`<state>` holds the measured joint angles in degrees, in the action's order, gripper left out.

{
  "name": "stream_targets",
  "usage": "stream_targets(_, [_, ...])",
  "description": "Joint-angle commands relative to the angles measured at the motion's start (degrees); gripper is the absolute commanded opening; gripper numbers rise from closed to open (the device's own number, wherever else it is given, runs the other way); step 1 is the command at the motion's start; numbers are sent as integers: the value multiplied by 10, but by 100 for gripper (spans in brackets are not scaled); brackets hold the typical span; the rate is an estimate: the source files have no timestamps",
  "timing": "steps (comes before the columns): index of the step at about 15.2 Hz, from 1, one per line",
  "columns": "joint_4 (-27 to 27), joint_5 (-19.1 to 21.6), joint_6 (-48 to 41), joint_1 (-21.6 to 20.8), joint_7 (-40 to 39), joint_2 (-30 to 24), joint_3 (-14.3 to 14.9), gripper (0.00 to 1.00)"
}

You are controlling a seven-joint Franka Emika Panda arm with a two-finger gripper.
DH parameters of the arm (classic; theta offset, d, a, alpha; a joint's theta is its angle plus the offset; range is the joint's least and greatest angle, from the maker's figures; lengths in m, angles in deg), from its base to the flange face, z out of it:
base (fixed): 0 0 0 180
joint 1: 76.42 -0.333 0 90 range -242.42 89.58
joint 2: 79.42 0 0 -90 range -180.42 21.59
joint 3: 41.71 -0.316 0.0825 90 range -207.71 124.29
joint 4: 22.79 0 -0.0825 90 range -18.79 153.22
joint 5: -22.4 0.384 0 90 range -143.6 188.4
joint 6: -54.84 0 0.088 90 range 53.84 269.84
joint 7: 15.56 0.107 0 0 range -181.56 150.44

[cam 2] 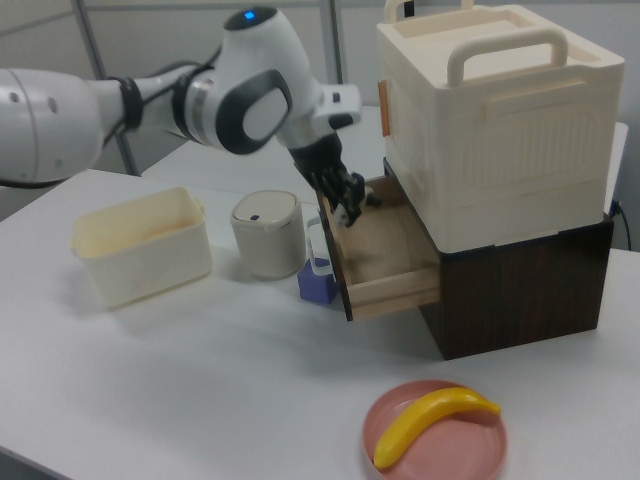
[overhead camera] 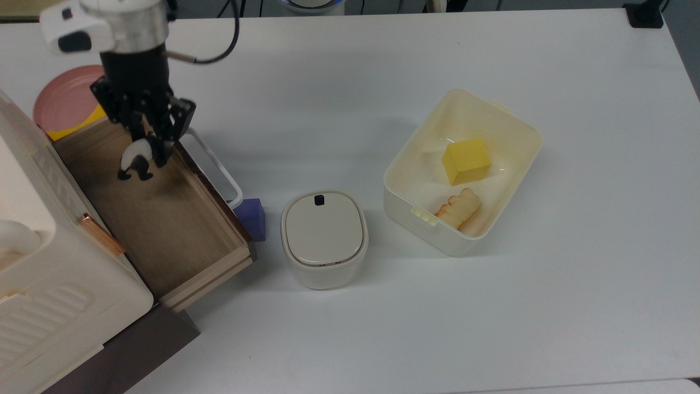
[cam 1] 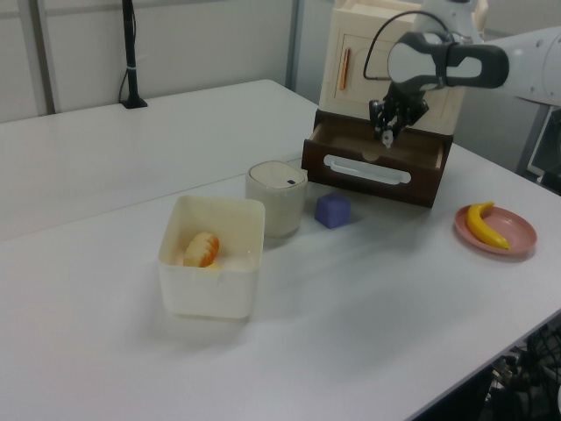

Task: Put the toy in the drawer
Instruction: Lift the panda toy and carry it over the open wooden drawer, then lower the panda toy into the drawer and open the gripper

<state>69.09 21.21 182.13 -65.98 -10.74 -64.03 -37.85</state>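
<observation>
The toy (overhead camera: 138,161) is a small black-and-white panda figurine. It hangs from my gripper (overhead camera: 146,143), which is shut on its upper end. Both are above the open drawer (overhead camera: 158,219), a shallow light-wood box with a dark front panel and a white loop handle (overhead camera: 217,167), near its far end in the top view. In the left view the gripper (cam 1: 387,130) holds the toy (cam 1: 387,138) just over the drawer (cam 1: 375,167). From the right view, the gripper (cam 2: 349,208) is over the drawer's (cam 2: 385,255) inner floor.
A cream cabinet (overhead camera: 33,262) sits over the drawer's base. A pink plate (overhead camera: 63,98) with a yellow banana (cam 2: 432,421) lies beside it. A purple block (overhead camera: 252,218), a lidded cream canister (overhead camera: 324,236) and a cream tub (overhead camera: 519,142) holding a yellow cube (overhead camera: 466,160) stand to the top view's right.
</observation>
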Motion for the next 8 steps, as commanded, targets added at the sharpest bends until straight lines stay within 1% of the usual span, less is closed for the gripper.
stream_targets(1, [-1,-1,30,-2,-14,39,5,0])
stream_targets(3, [0,-13,44,5,-14,54,5,0])
stream_targets(4, [0,-17,48,6,-16,54,5,9])
stream_targets(7, [0,-16,47,6,-12,51,5,70])
stream_targets(8, [0,-16,45,5,-12,48,5,84])
